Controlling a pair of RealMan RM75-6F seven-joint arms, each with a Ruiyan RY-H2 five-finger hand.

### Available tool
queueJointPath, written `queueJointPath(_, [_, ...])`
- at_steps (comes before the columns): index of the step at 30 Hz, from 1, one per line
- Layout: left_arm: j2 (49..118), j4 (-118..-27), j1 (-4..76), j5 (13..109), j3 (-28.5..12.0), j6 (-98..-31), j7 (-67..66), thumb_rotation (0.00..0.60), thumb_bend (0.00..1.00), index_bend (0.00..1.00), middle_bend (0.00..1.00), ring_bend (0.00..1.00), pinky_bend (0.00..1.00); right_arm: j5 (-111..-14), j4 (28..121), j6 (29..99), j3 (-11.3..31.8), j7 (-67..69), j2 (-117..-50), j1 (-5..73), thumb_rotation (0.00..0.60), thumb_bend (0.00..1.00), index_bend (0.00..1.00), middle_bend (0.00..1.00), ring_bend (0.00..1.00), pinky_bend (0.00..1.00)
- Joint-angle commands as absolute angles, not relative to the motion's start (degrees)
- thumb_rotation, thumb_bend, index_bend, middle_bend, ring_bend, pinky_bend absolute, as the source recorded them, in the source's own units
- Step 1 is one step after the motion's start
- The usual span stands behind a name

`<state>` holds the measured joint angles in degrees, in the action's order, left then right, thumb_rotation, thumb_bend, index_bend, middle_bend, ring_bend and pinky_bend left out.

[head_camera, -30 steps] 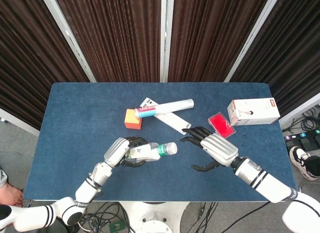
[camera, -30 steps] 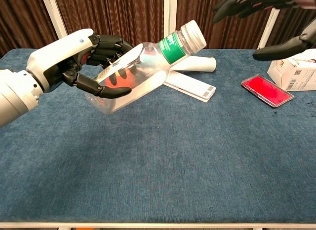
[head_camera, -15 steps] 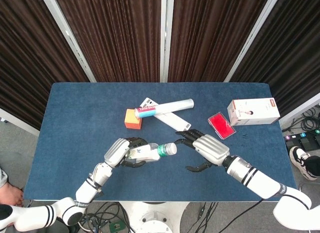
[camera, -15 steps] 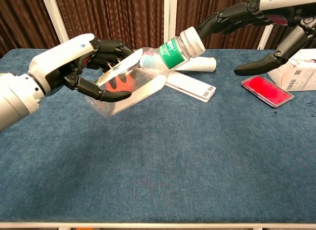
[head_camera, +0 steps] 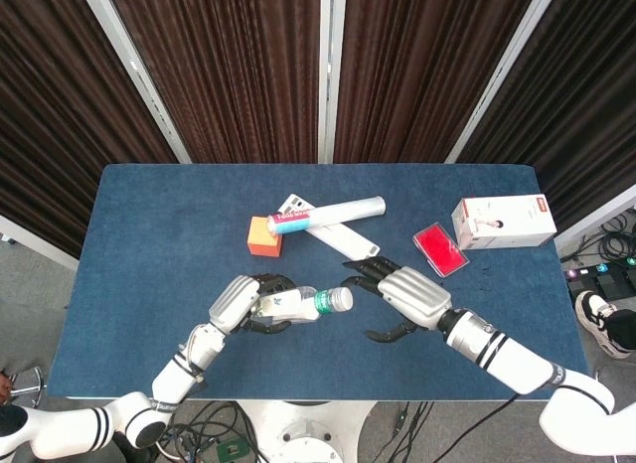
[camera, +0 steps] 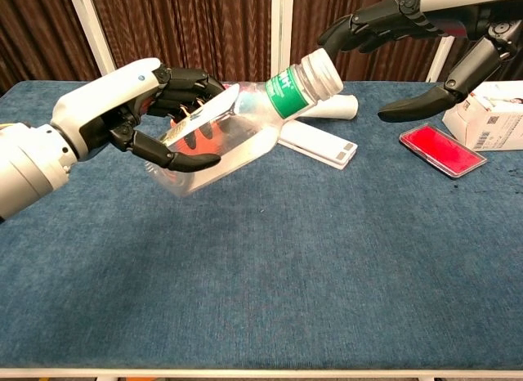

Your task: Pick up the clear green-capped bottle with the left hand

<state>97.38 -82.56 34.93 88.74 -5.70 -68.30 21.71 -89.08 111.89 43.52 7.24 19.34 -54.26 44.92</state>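
Clear plastic bottle [camera: 237, 127] is tilting in the left hand [camera: 135, 111] wrapped around it, and the spread-out empty right hand [camera: 409, 38] could be bumping it loose.

Blue-covered table [head_camera: 149, 244] — rectangular, set before dark curtains. Resting on it: an orange block [head_camera: 264, 236]; a white tube [head_camera: 328, 216] lying across a flat white box [head_camera: 330, 237]; a red flat case [head_camera: 439, 247]; and, just beside it at the right edge, a white carton [head_camera: 504, 223].
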Motion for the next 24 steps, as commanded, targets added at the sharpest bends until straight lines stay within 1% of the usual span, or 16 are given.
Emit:
queueJointPath(1, [97.39, -82.46, 34.88, 88.66, -5.61, -68.34, 21.69, 0.600, 0.45, 0.49, 0.51, 0.42, 0.48, -89.73, 112.33, 43.72, 7.02, 19.54, -54.05, 45.09, 0.480, 0.20, 0.18, 0.00, 0.00, 0.00])
queueJointPath(16, [97.53, -82.14, 34.99, 88.69, -5.31, -68.34, 21.83, 0.600, 0.45, 0.49, 0.51, 0.42, 0.48, -91.42, 112.79, 46.50, 6.30, 20.08, -53.50, 44.63, 0.481, 0.20, 0.18, 0.00, 0.00, 0.00])
queueJointPath(24, [97.42, -82.33, 35.00, 88.79, -5.34, -68.61, 21.90, 0.600, 0.45, 0.49, 0.51, 0.42, 0.48, -89.68, 111.59, 45.53, 6.14, 19.90, -53.87, 45.02, 0.481, 0.20, 0.18, 0.00, 0.00, 0.00])
